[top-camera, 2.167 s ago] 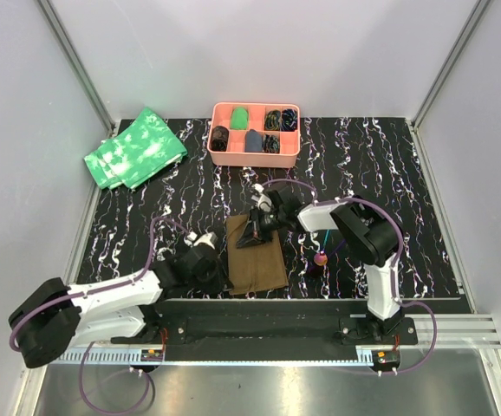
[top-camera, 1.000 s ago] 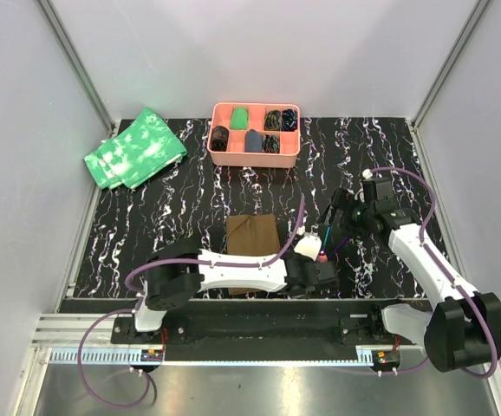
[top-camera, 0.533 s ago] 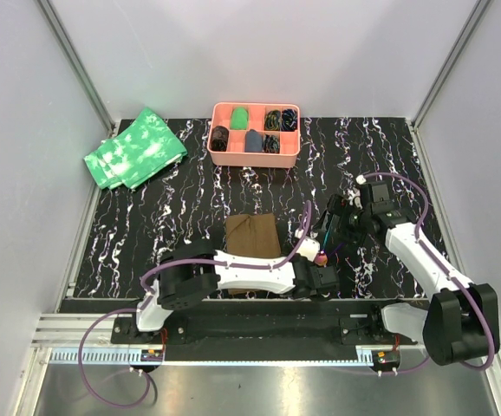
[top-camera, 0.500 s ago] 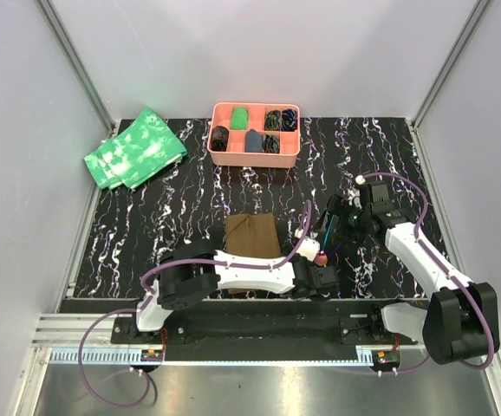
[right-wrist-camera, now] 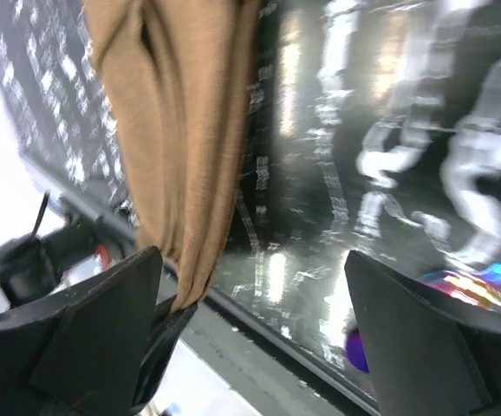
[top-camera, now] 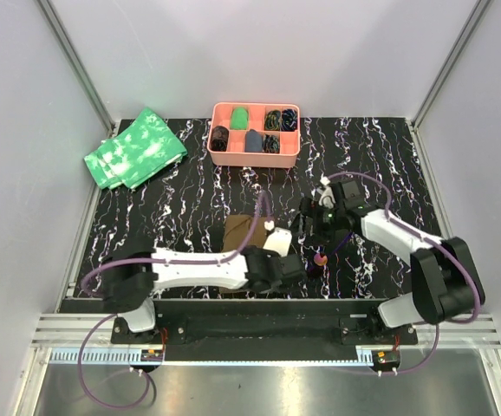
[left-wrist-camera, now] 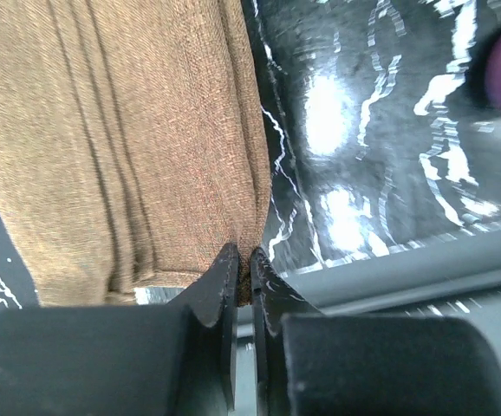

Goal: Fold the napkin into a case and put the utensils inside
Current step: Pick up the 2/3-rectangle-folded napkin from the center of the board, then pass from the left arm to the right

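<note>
1 plain brown cloth napkin [left-wrist-camera: 129, 130], folded into a layered strip, flat on black marbled surface [top-camera: 389, 173]. Left pincer [left-wrist-camera: 243, 282] clamped on its near right corner, seemingly to lift that edge. Right pincer [right-wrist-camera: 250, 321] spread wide, empty, hovering near purple-stemmed plastic utensils [top-camera: 321, 257].

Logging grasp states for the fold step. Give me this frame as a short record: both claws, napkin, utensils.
left claw: shut on the napkin's near right corner
right claw: open, nothing between its fingers
napkin: layered strip lying on the table
utensils: on the table right of the napkin, not inside
pink tray: far side, no claw near
</note>
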Controlling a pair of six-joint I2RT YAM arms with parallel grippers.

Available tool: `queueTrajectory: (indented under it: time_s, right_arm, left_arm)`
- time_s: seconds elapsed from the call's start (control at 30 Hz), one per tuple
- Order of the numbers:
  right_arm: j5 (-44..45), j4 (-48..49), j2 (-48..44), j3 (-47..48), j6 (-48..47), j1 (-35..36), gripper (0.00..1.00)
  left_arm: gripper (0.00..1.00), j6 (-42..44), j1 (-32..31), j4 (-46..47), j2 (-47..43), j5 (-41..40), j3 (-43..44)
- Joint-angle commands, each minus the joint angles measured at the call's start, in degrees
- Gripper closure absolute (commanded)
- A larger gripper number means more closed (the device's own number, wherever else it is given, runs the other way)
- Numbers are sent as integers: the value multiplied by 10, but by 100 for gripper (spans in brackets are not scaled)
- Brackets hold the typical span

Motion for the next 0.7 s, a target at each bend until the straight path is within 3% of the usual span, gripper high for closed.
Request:
queueTrajectory:
  time_s: [0.0,0.3,0.67]
  right_arm:
    - [-64,107,41,15,62,42,3]
    - [-91,235,139,8,121,84,0]
    - [-103,295,224,24,138,92,19]
  left_arm:
    - [97,8,17,72,-78,55,-40]
    - [98,5,27,82,-127,71,-76]
    - [99,5,30,86,-156,73,-90]
